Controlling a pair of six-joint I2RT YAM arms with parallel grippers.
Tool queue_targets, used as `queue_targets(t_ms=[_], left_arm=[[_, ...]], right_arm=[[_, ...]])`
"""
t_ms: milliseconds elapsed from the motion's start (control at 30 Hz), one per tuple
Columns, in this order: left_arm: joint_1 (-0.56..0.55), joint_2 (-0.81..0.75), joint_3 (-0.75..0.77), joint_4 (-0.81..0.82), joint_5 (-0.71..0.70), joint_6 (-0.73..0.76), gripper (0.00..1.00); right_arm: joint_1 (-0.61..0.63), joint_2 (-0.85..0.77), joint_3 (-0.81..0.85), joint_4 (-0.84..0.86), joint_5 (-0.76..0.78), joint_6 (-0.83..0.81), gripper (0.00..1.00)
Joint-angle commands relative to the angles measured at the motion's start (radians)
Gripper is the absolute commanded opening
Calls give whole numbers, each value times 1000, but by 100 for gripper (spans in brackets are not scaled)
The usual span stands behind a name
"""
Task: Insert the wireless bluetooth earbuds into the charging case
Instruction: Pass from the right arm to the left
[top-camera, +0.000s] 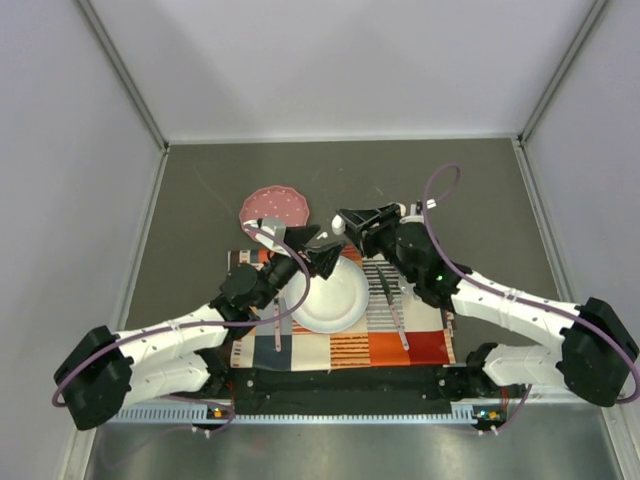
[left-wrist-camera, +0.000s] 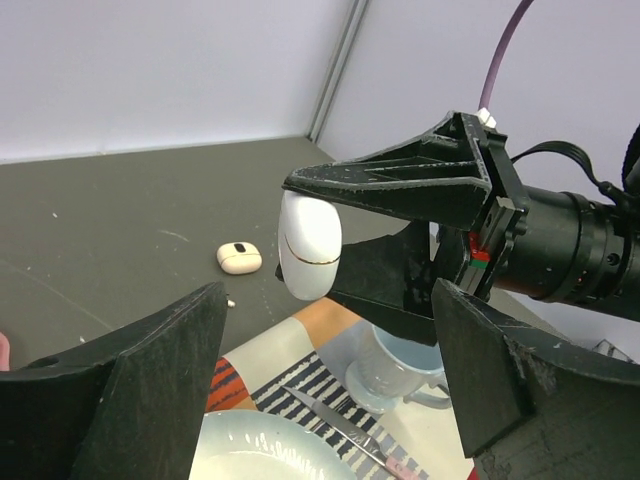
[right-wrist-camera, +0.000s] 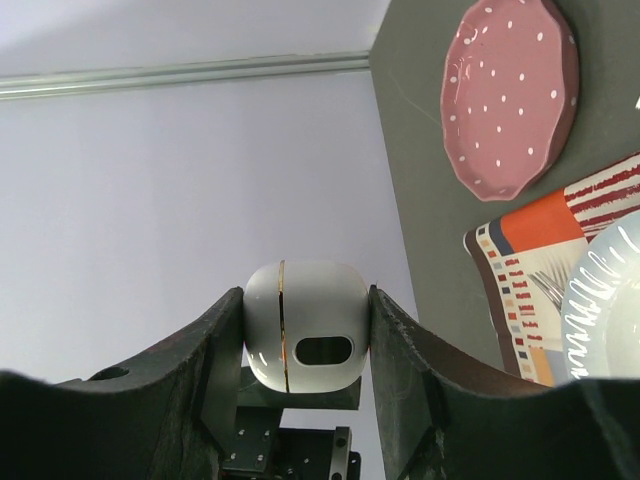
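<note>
One white charging case (left-wrist-camera: 309, 245), long axis vertical, pinched in right pincer (right-wrist-camera: 305, 330); spread left pincer (left-wrist-camera: 322, 395) faces it, mid-frame.

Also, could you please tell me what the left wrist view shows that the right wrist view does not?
Only the left wrist view: a pale peach object lying on the bare table, a pale blue cup on the mat, and the right hand seen from outside. Only the right wrist view: most of the pink dotted plate. Both: the white charging case, closed and clamped in the right hand, the patterned mat and the white plate.
</note>
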Motion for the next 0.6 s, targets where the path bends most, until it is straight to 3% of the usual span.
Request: queue_targets(t_ms=[0, 100, 167, 567], left_arm=[[-7, 25, 6, 85, -22, -3, 86], [-11, 51, 23, 88, -28, -7, 81], [-11, 72, 30, 90, -31, -9, 71], [-35, 108, 30, 141, -106, -24, 70]], right_arm=[[18, 21, 37, 89, -5, 20, 14], [28, 16, 25, 100, 1, 27, 14], [33, 11, 19, 114, 9, 27, 14], [38, -28, -44, 149, 4, 46, 14]])
